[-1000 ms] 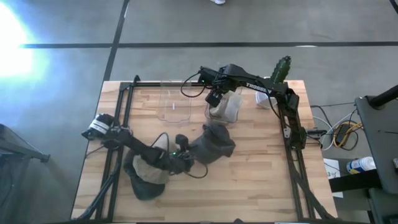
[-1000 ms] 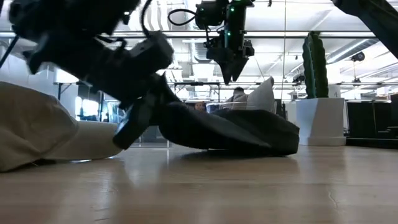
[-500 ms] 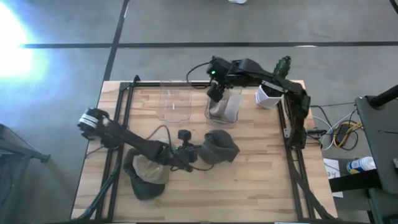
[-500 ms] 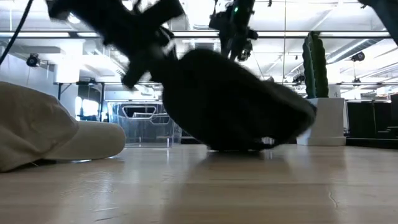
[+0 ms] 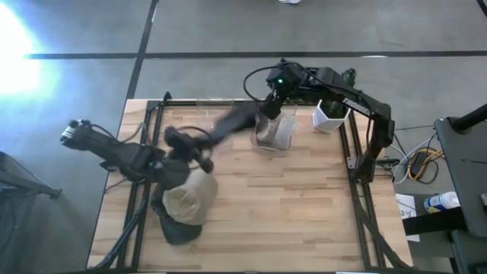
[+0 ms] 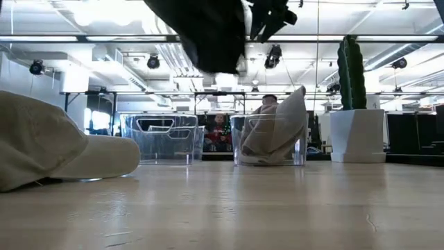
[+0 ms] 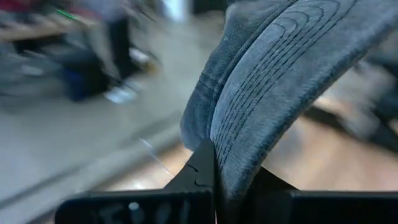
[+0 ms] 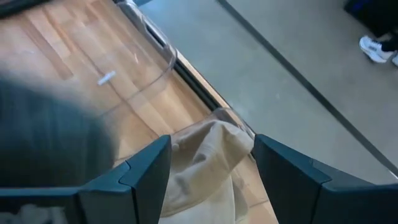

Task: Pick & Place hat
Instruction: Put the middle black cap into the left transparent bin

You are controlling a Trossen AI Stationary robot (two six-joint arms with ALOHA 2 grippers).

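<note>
Left claw (image 7: 214, 186): we see it clamped on the brim of the dark hat (image 5: 232, 122), swung high off the desk (image 5: 304, 198) toward the clear bins.
Right claw (image 8: 208, 180): fingers spread wide, empty, over the bin (image 5: 275, 133) holding a tan hat, likely waiting.
Beige hat (image 5: 186, 199): resting on the desk.

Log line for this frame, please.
left gripper: shut on dark hat, lifted off table | right gripper: open above bin holding beige hat | tan hat: on table
</note>
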